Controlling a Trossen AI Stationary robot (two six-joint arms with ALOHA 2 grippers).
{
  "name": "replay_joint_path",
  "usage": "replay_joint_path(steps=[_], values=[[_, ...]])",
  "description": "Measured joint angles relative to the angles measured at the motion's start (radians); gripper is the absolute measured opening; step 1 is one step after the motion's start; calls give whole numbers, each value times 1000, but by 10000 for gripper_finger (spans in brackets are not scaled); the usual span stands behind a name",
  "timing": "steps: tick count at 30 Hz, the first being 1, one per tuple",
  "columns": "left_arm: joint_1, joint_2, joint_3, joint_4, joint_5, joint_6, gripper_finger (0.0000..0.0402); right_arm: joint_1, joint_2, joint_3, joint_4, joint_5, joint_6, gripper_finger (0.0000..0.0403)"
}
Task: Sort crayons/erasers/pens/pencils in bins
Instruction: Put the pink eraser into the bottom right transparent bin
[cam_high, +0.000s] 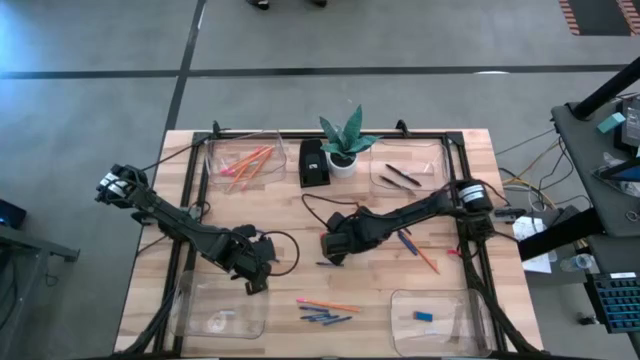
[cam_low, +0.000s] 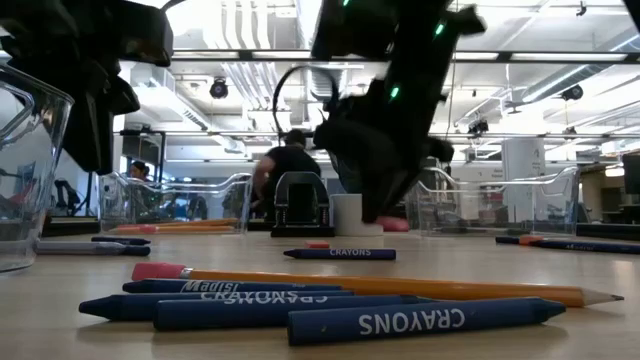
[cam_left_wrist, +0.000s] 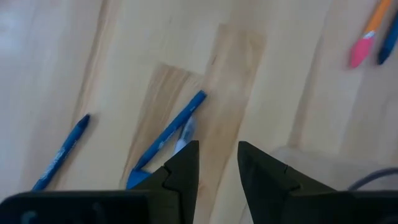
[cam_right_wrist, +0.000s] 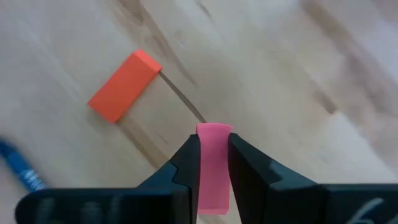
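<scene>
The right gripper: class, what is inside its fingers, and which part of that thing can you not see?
A pink eraser is pinched in the right gripper. Its upper end shows; its sides are covered by the fingers.

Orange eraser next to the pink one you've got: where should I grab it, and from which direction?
Grip the orange eraser across its two long sides, at mid-length, coming straight down. It lies flat on the table, apart from the pink eraser, with bare wood all round.

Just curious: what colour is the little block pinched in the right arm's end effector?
Pink. The eraser shows best in the right wrist view, between the right end effector's fingers.
</scene>
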Motion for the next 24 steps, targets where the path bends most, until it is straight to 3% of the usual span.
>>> replay_joint_path(steps=[7,13,18,24], values=[[1,0,0,49,-21,-1,96,65,-129,-52,-63,32,12,61],[2,0,0,66,-24,-2,96,175,-280,-87,-219,38,138,61],[2,0,0,95,-64,-2,96,324,-409,-99,-296,32,267,61],[2,0,0,156,-96,-2,96,585,-489,-99,-299,-26,398,61]])
